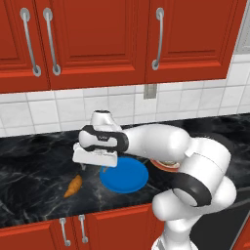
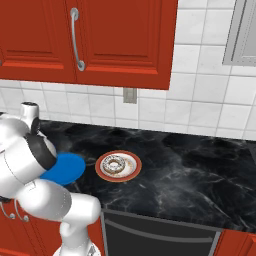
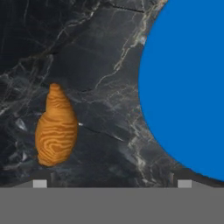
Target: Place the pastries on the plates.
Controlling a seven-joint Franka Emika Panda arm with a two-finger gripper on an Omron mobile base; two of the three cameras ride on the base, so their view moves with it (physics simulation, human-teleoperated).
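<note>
Your gripper (image 1: 84, 167) hangs spread and empty above the worktop (image 1: 29, 166), between the croissant (image 3: 56, 129) and the blue plate (image 3: 188, 83). The croissant lies just beside that plate's rim, not touching it. Bare marble surrounds it, so you can descend freely.

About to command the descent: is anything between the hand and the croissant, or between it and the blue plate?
Nothing visible. The croissant lies alone on bare counter below the hand, apart from the blue plate.
</note>
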